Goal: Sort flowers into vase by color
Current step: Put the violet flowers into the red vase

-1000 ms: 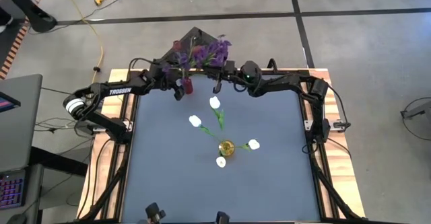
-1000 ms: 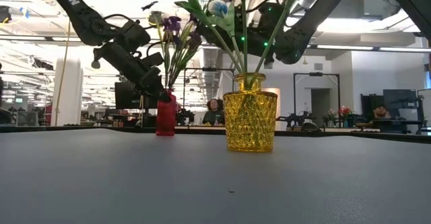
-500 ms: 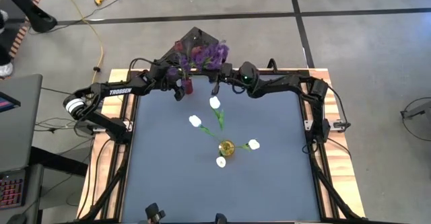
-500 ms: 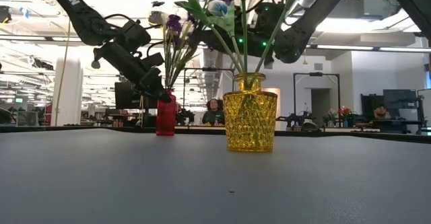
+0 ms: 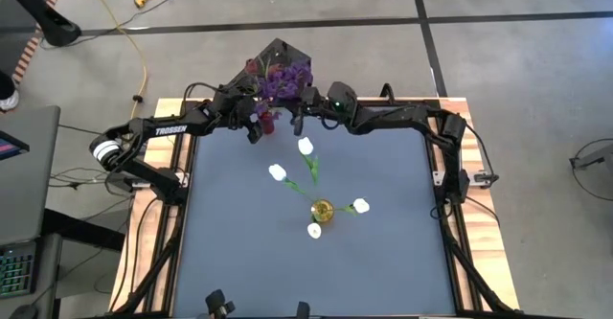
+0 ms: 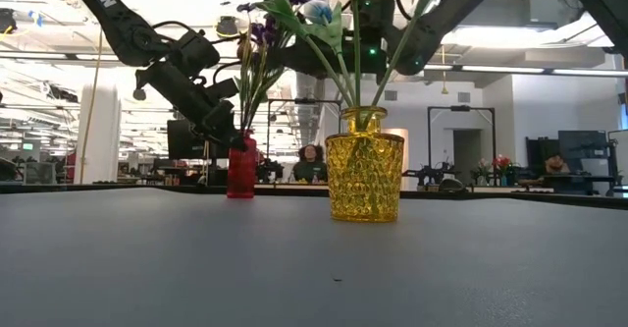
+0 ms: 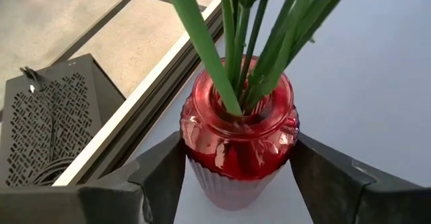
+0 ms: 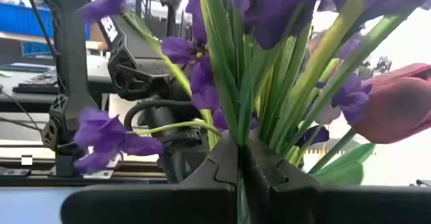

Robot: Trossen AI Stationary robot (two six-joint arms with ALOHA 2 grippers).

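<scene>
A red glass vase (image 7: 239, 140) stands at the table's far left (image 5: 267, 121) with green stems sticking into its mouth. My left gripper (image 7: 239, 183) is shut on it. Bushy purple sprigs (image 5: 283, 78) and a dark red tulip (image 8: 397, 109) rise above it. My right gripper (image 8: 237, 167) is shut on green stems among the purple sprigs, above the red vase (image 6: 241, 170). A yellow glass vase (image 5: 322, 211) at mid-table holds several white tulips (image 5: 306, 146) on long stems that spread outward. My left gripper pinches the red vase's ribbed body (image 7: 195, 150) between its two fingers, one on each side below the neck. The fingers (image 7: 323, 177) slant down from the table's left. The vase stands upright on the table. My right gripper pinches a bunch of green stems (image 8: 246, 126) between its shut fingers, which lie across them. The stems stand roughly upright, with the purple blooms above the fingers. Their lower ends are hidden by the gripper itself.
The yellow vase (image 6: 364, 165) with its leaning tulips stands between the arms and the table's near edge. Bare grey tabletop (image 5: 383, 262) lies around it. A dark perforated box (image 7: 47, 130) sits on the floor beyond the table's far edge.
My right gripper has gone toward the table's left edge with the purple sprigs, bringing the blooms over the red vase. The stems have swung more upright. My left gripper and the red vase have kept still.
</scene>
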